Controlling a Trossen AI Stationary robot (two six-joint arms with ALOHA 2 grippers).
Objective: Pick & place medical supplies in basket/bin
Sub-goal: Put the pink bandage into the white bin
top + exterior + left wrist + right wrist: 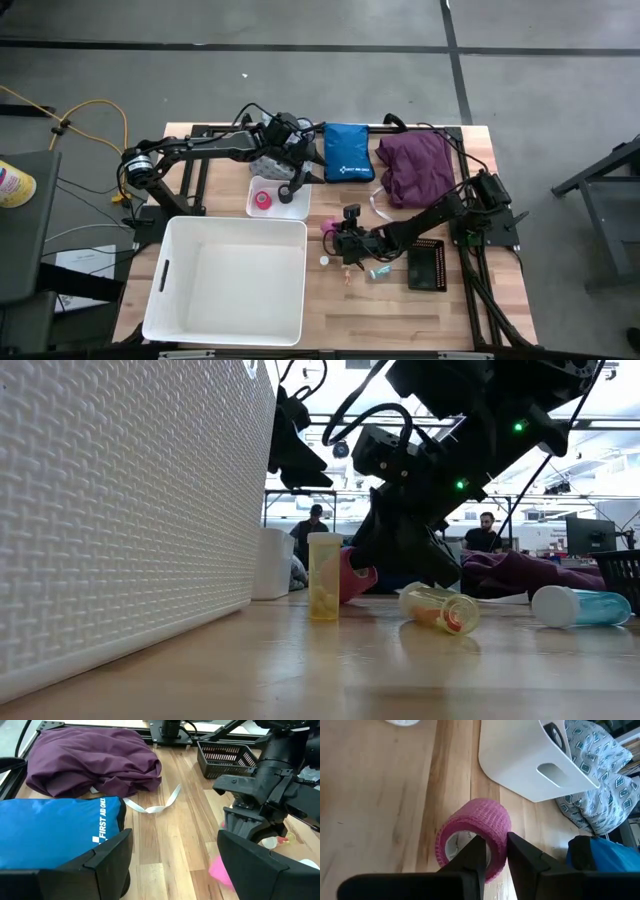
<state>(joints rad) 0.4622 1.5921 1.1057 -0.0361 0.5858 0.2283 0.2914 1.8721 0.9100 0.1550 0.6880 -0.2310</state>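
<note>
Pink tape roll (472, 837), lying on the table (400, 310) near the large white bin (230, 280): its wall is pinched between the narrowed fingers of the right gripper (492, 852), 1 finger inside the core, evidently for lifting. Left gripper (170, 865), hovering by the blue pouch (55, 832): fingers spread wide, nothing held.

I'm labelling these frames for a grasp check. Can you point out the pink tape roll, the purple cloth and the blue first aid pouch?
pink tape roll (470, 832): right wrist view, on its outer wrap.
purple cloth (90, 760): left wrist view, middle of the bundled folds.
blue first aid pouch (348, 152): high view, centre of its face.
</note>
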